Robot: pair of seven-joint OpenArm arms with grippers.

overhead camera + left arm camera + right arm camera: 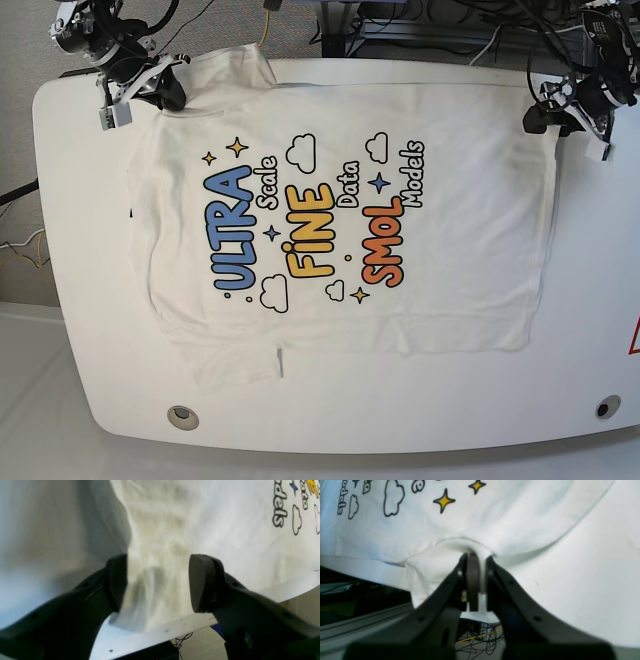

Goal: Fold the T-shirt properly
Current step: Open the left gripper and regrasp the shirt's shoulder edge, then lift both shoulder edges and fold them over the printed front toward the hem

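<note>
R gripper (476, 580) clamped on T-shirt (340, 230) edge, L gripper (157, 582) agape round bunched cloth, base view shows print.

1. T-shirt (225, 530): the left wrist view cuts the print at the top right edge, leaving pieces such as "dels" and a cloud outline; the bunched cloth between the jaws is motion-blurred, its folds indistinct.
2. Left gripper (157, 582): both finger bases run off the lower edge of the frame; in the base view its fingertips are too small to resolve.
3. Right gripper (476, 580): the near finger bodies are out of focus and cropped at the bottom; the pinched fabric edge is visible between the pads.
4. Table (60, 200): its far edge is partly covered by the shirt and arms in the base view.
</note>
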